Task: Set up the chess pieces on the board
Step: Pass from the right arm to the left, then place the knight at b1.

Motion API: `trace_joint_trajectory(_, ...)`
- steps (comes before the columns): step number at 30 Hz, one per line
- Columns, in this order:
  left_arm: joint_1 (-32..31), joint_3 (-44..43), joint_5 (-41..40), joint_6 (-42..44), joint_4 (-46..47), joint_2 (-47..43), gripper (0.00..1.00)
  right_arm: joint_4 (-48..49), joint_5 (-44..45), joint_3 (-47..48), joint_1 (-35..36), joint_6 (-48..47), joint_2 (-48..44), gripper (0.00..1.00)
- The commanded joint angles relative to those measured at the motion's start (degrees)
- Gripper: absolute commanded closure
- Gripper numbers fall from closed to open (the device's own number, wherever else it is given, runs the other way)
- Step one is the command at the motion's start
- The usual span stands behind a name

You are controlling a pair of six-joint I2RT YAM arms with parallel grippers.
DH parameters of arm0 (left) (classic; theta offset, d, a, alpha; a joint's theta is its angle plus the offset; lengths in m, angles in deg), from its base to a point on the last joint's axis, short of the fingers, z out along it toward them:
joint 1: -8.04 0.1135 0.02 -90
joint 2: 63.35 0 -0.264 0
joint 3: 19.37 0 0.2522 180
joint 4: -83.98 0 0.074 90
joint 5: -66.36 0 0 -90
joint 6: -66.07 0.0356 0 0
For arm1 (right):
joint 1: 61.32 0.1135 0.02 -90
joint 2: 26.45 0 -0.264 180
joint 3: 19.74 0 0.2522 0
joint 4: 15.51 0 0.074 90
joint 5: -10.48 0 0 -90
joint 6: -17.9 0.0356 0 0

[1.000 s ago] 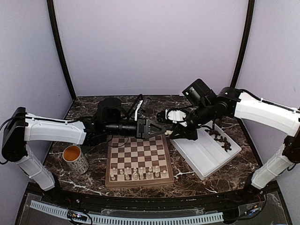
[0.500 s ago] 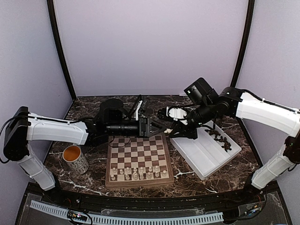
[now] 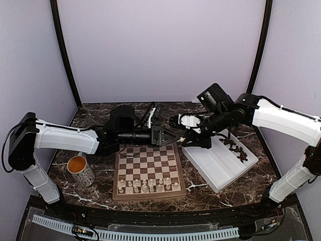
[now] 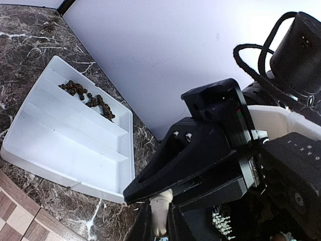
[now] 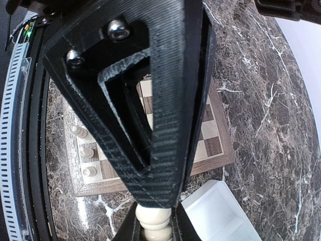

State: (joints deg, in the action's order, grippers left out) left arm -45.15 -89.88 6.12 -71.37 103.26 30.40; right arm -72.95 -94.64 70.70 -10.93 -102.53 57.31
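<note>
Above the table just past the board's far right corner, my two grippers meet tip to tip on one cream chess piece (image 4: 160, 213). My left gripper (image 4: 159, 223) is shut on it, and my right gripper (image 5: 156, 227) is shut on the same cream piece (image 5: 155, 221) from the other side. From above, the left gripper (image 3: 171, 135) and right gripper (image 3: 182, 131) touch noses. The board (image 3: 148, 195) carries several cream chess pieces (image 3: 145, 186) on its two near rows. Dark chess pieces (image 3: 235, 148) lie in the white tray.
The white compartmented tray (image 3: 215, 168) sits right of the board, at an angle. An orange-filled mug (image 3: 80, 169) stands left of the board. Purple walls close in the marble table on three sides.
My left gripper has slid right to the right gripper's tip and closed its jaws on the cream piece held there. The right arm has barely moved.
</note>
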Motion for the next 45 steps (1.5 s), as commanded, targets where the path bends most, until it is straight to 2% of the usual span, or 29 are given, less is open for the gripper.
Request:
trace_joint_trajectory(1, 0.1, -1.2, 1.8, 0.3, 1.0, 0.0, 0.94, 2.9, -0.6, 0.4, -0.3, 1.1, 0.0, 0.85)
trace_joint_trajectory(5, 0.4, -1.4, 0.2, 5.2, -5.2, -3.2, 0.96, 2.5, -1.2, -1.4, -1.3, 0.1, -2.2, 0.65)
trace_joint_trajectory(7, 0.4, -2.3, -1.6, 10.7, -13.6, -6.6, 0.96, 3.0, -3.1, -4.3, -3.2, -0.5, -4.4, 0.58)
trace_joint_trajectory(8, 0.4, -3.1, -3.6, 12.8, -21.0, -9.1, 0.96, 3.3, -4.5, -5.5, -4.9, -0.6, -5.5, 0.56)
trace_joint_trajectory(11, 0.4, -5.7, -9.3, 23.4, -42.0, -13.9, 0.96, 3.8, -10.0, -8.1, -11.0, -0.3, -7.6, 0.52)
trace_joint_trajectory(13, 0.4, -7.4, -15.2, 28.7, -52.5, -17.0, 0.95, 5.3, -11.4, -10.4, -14.7, -0.2, -8.4, 0.51)
trace_joint_trajectory(16, 0.4, -7.7, -17.6, 34.0, -63.0, -21.0, 0.95, 8.5, -11.9, -13.8, -19.1, 0.0, -8.8, 0.51)
trace_joint_trajectory(19, 0.3, -5.8, -16.4, 34.4, -71.3, -23.5, 0.95, 10.1, -12.4, -15.8, -21.7, 0.6, -8.5, 0.51)
trace_joint_trajectory(23, -2.4, -0.4, -17.5, 31.9, -75.4, -25.9, 0.95, 10.3, -11.2, -16.1, -22.1, 0.3, -8.5, 0.50)
trace_joint_trajectory(30, -10.7, 2.4, -22.0, 30.6, -75.8, -25.1, 0.93, 9.1, -12.0, -14.9, -22.1, 0.2, -6.5, 0.49)
trace_joint_trajectory(34, -11.8, 1.9, -24.4, 29.6, -77.6, -20.1, 0.93, 8.6, -12.1, -14.6, -22.2, 0.1, -6.2, 0.49)
trace_joint_trajectory(45, -12.2, 1.2, -28.3, 29.6, -77.0, -15.7, 0.93, 9.1, -11.9, -16.1, -22.2, -0.1, -7.9, 0.49)
